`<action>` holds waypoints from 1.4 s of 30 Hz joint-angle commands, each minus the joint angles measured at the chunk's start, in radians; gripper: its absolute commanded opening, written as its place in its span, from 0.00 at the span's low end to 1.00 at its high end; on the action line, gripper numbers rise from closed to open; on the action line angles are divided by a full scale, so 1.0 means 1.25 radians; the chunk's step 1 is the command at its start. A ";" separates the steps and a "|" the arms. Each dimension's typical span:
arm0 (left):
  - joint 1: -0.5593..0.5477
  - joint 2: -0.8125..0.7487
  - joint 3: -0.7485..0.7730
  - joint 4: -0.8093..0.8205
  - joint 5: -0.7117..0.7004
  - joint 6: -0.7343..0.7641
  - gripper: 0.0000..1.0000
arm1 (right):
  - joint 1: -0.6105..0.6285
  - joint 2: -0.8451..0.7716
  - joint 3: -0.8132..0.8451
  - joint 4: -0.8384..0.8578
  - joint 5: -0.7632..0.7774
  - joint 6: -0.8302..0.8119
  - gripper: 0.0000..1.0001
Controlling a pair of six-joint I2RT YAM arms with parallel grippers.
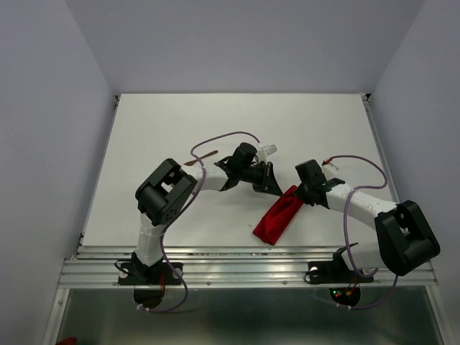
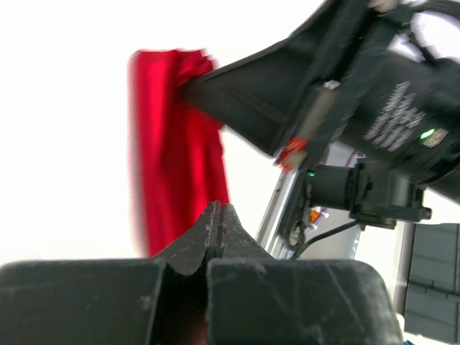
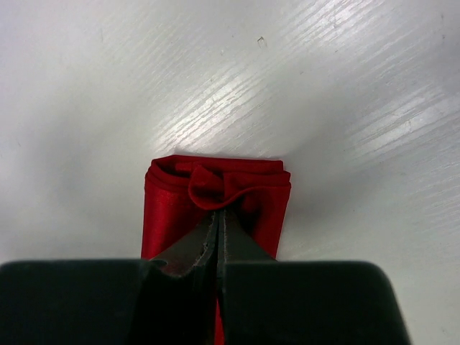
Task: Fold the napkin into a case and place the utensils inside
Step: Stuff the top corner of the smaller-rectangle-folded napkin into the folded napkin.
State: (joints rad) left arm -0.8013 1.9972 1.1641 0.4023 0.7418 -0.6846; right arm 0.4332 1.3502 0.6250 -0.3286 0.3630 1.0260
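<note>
Case (image 1: pixel 279 215) lies slantwise on worktop (image 1: pixel 144 144), between the arms. Its far-end top fold is pinched by right tool (image 3: pixel 218 214). Left tool (image 2: pixel 218 215) is pressed together, empty, near that end. Fold best lifted gently, mouth opened, lower layers left undisturbed.

Only print in sight: few lines of small white lettering on black plastic wrist housing of right arm (image 2: pixel 399 118), right side of left wrist view. Too blurred to read. Nothing legible in top view or right wrist view.
</note>
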 commanded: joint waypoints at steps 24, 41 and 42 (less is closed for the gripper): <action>0.008 -0.025 -0.098 0.014 -0.020 0.045 0.00 | -0.019 -0.148 -0.002 -0.039 -0.061 -0.097 0.31; -0.019 0.047 -0.042 0.013 0.012 0.043 0.00 | -0.019 -0.165 -0.025 -0.079 -0.017 -0.072 0.30; -0.019 0.065 -0.029 0.014 0.019 0.043 0.00 | -0.019 -0.161 -0.025 -0.079 -0.018 -0.071 0.30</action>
State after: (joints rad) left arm -0.8120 2.0312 1.0679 0.4007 0.7181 -0.6510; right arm 0.4179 1.1282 0.5743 -0.4156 0.3141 0.9344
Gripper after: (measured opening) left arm 0.019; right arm 0.301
